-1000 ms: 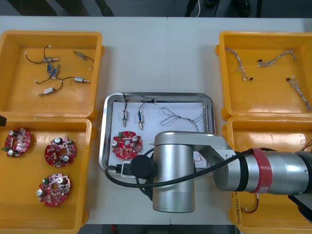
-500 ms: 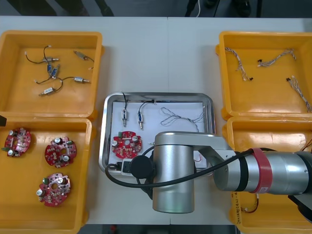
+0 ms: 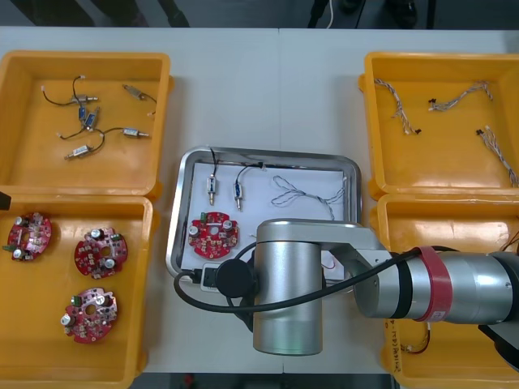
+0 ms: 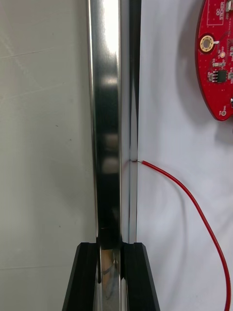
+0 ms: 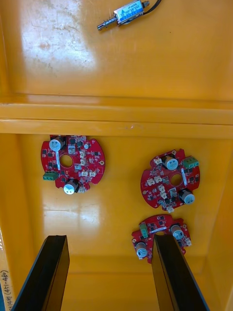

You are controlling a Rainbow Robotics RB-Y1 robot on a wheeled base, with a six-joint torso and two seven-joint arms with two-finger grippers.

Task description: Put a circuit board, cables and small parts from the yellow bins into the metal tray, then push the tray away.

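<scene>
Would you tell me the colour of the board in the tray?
Red; the circuit board in the metal tray shows best in the front view.

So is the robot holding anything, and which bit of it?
The right gripper pinches the metal tray by its near rim, one finger each side. The left gripper hangs open over the circuit boards, holding nothing.

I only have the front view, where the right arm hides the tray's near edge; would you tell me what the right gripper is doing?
Observer: The right gripper is shut on the metal tray at its rim, one finger each side.
Operator: Anything close by?
Observer: A red cable lies inside the tray, its end reaching the wall ahead of the gripper.
Operator: And the other arm?
Observer: The left gripper is open, over the yellow bin with three circuit boards.
</scene>
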